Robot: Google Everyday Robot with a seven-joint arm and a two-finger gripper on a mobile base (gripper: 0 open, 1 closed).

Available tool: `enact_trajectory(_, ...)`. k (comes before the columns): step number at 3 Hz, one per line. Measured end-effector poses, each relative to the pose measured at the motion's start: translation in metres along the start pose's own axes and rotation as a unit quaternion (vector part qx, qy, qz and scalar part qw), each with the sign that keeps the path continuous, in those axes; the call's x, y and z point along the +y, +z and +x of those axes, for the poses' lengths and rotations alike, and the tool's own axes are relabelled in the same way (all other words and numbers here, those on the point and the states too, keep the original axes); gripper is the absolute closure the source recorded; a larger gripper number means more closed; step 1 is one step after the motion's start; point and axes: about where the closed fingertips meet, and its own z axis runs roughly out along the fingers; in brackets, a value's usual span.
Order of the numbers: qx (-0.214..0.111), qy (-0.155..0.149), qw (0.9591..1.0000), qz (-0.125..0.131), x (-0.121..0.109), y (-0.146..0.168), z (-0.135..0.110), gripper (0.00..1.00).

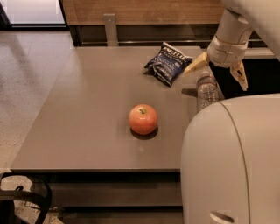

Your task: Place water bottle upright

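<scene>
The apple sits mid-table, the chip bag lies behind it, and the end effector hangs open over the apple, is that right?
Not quite. The end effector hangs open over the bottle, near the right edge of the table, not over the apple; the camera view shows this. The apple does sit mid-table, with the chip bag behind it.

One camera looks down at a slant from high on the near side of the table [87, 109], close enough that the apple [143, 118] sits near the middle of its view. It faces the wooden wall [144, 11] beyond the apple. The robot's pale body [232, 162] bulks close to the lens, right of the apple. The gripper [216, 76], fingers spread, hangs farther off, right of the apple.
</scene>
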Motion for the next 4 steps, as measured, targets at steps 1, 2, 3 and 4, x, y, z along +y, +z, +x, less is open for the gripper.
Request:
enact_trajectory(1, 0.002, -0.007, 1.0000, -0.006, 0.001, 0.010, -0.001, 0.00)
enact_trajectory(2, 0.007, -0.014, 0.9998, -0.013, 0.001, 0.021, -0.003, 0.00)
enact_trajectory(3, 0.012, -0.019, 0.9996, -0.018, 0.001, 0.029, -0.004, 0.15)
enact_trajectory(4, 0.010, -0.019, 0.9996, -0.018, 0.003, 0.031, -0.006, 0.38)
